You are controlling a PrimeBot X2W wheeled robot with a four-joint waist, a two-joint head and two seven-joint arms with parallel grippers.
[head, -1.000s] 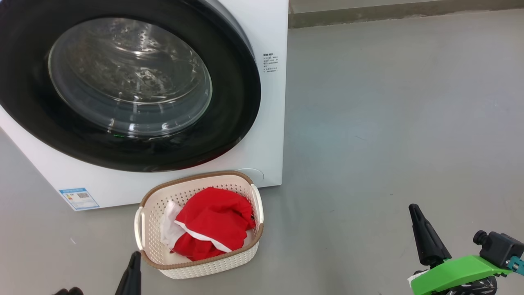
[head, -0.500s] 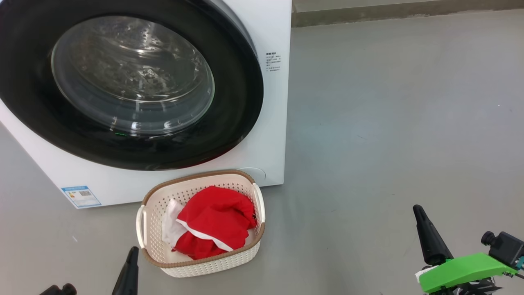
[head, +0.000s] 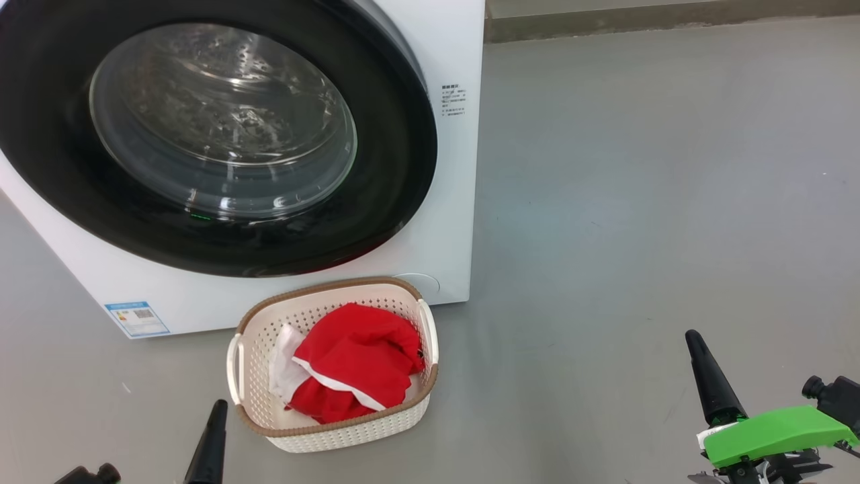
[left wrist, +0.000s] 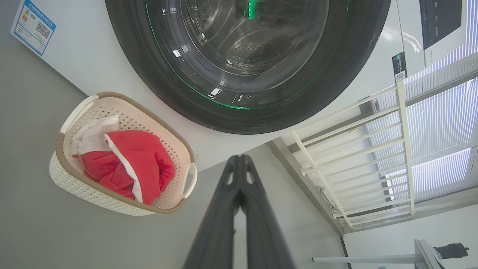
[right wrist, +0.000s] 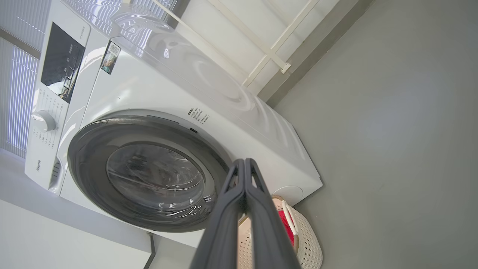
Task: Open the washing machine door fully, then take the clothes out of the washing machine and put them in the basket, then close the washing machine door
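The washing machine [head: 443,222] is a white front loader, and the washing machine door [head: 376,202] with its black rim and glass bowl lies flat against its front. The clothes [head: 349,366], red with white trim, lie in the cream basket [head: 322,433] on the floor just before the machine. My left gripper [head: 216,409] is shut and empty at the basket's near left corner. My right gripper [head: 693,339] is shut and empty well to the right over bare floor. The left wrist view has the basket [left wrist: 93,192], the clothes [left wrist: 134,160] and the door [left wrist: 336,74]; the right wrist view has the door [right wrist: 93,179].
Grey floor [head: 638,202] spreads wide to the right of the machine. A wall base [head: 672,23] runs along the far edge. A white railing [left wrist: 354,149] and a window with blinds stand beside the machine. A blue energy label [head: 136,318] sits low on its front.
The whole head view has shifted a little right and up, so the camera has moved. Both grippers have kept about the same height and stay shut.
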